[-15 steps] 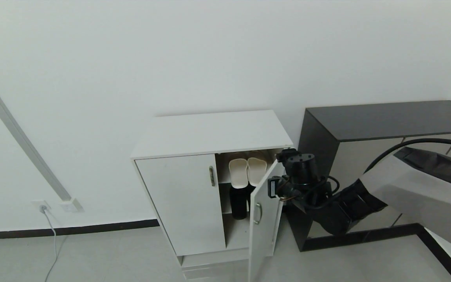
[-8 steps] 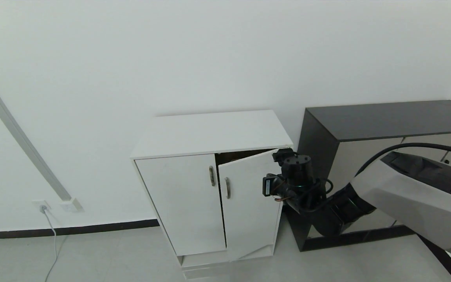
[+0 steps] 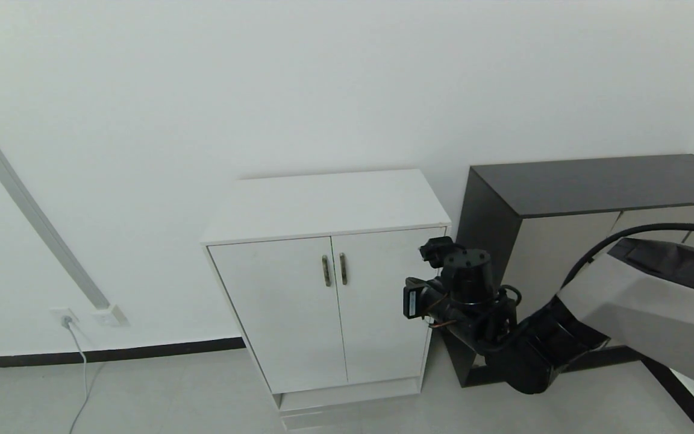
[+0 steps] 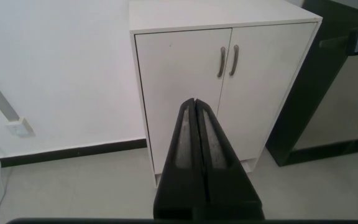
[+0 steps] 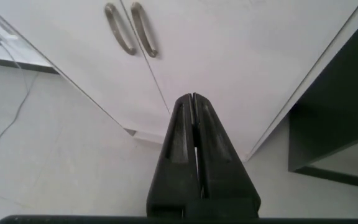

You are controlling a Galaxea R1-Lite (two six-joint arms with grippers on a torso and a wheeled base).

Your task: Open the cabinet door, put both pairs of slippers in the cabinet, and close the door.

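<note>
Right gripper [image 5: 193, 98], clenched empty like the left gripper [image 4: 194, 101], has swung the white flat-panel right door [image 3: 383, 301] from open to flush on the white wooden two-door cabinet [image 3: 323, 205]; both slipper pairs sit hidden inside. Closing step looks finished; next, it need only back away.

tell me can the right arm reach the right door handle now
Probably yes: the right gripper, shut, hangs before the closed right door, nothing between it and the handle.
</note>
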